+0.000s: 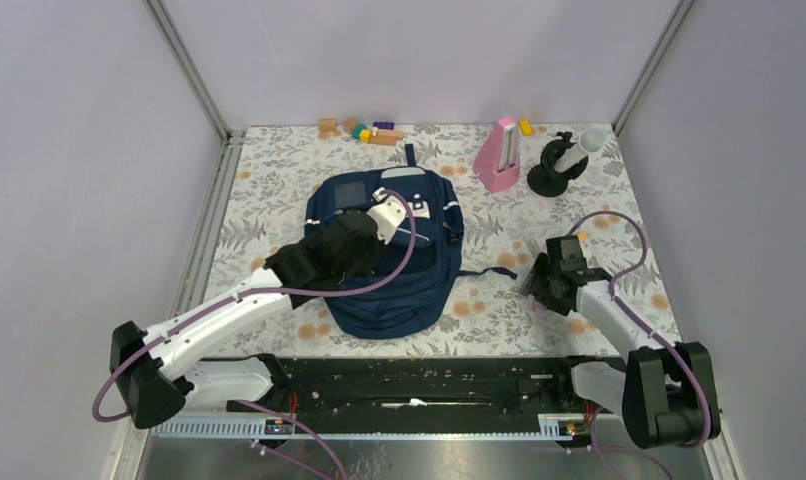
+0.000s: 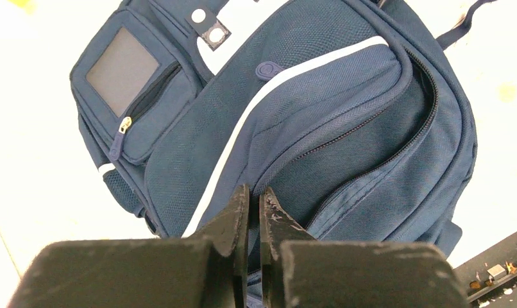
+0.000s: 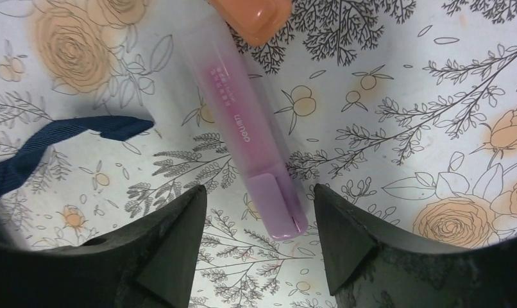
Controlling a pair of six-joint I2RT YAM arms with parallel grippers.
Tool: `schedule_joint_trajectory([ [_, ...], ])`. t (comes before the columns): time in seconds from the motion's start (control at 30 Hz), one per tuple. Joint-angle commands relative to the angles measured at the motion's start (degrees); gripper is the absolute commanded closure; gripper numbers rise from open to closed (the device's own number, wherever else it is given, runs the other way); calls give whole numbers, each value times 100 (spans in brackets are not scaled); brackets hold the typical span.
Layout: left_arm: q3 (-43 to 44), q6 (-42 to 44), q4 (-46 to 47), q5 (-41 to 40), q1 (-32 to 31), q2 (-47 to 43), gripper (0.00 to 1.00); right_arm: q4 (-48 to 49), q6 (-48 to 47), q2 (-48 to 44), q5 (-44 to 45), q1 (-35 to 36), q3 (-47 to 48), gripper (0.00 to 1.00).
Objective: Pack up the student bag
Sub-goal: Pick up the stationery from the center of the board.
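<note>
The student bag (image 1: 399, 270), navy with white stripes, lies flat in the middle of the table. It fills the left wrist view (image 2: 346, 115), where its main zip gapes a little at the right. My left gripper (image 1: 379, 222) rests on the bag's upper part. Its fingertips (image 2: 254, 196) are shut to a thin slit on a fold of bag fabric. My right gripper (image 1: 544, 280) is low over the table right of the bag, open. A pink translucent marker (image 3: 243, 122) with a purple end lies between its fingertips (image 3: 259, 189), untouched.
A loose navy strap (image 3: 63, 138) lies left of the marker. An orange piece (image 3: 253, 16) sits at the marker's far end. At the back stand a pink wedge-shaped object (image 1: 499, 155), a black stand with a white head (image 1: 559, 165) and coloured blocks (image 1: 364, 130).
</note>
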Motion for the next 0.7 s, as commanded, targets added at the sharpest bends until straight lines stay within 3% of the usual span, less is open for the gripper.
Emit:
schedule_joint_trajectory([
  [0.0, 115, -172, 604, -31, 79, -657, 100, -193, 98, 265, -1, -27, 295, 34],
  [0.17, 121, -287, 560, -20, 143, -713, 100, -223, 40, 452, -238, 10, 405, 46],
  [0.5, 190, -437, 441, 312, 249, -609, 100, -360, 73, 610, -85, 392, 495, 50],
  [0.67, 212, -448, 403, 340, 269, -554, 100, -338, 101, 907, -110, 692, 624, 67],
])
